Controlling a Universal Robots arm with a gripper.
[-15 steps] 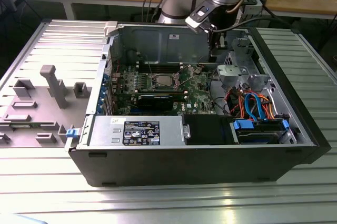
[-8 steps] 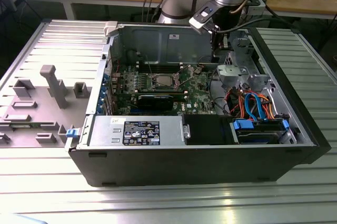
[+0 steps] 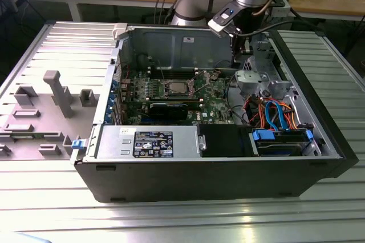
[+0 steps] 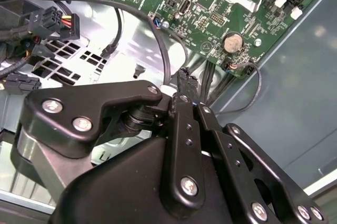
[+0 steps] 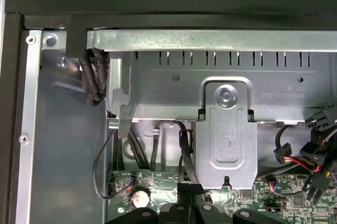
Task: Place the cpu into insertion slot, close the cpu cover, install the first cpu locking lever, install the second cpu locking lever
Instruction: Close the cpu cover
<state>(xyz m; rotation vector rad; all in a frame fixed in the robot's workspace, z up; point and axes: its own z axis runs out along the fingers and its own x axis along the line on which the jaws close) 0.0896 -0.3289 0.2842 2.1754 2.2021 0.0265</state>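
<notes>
**Jaws narrow, slot [image 3: 167,88] off to one side of them.**
You had the gripper [image 3: 236,42] inside the case [image 3: 171,43] by its far wall, over the board's [image 3: 214,103] edge near the coin cell [image 4: 233,41]. The jaws were drawn close, with nothing seen between them. The cpu [image 3: 177,87] looked seated flat in the slot mid-board. It lay well apart from the jaws, toward the exterior view's left and nearer that camera. Being square, it gave no long axis.
</notes>
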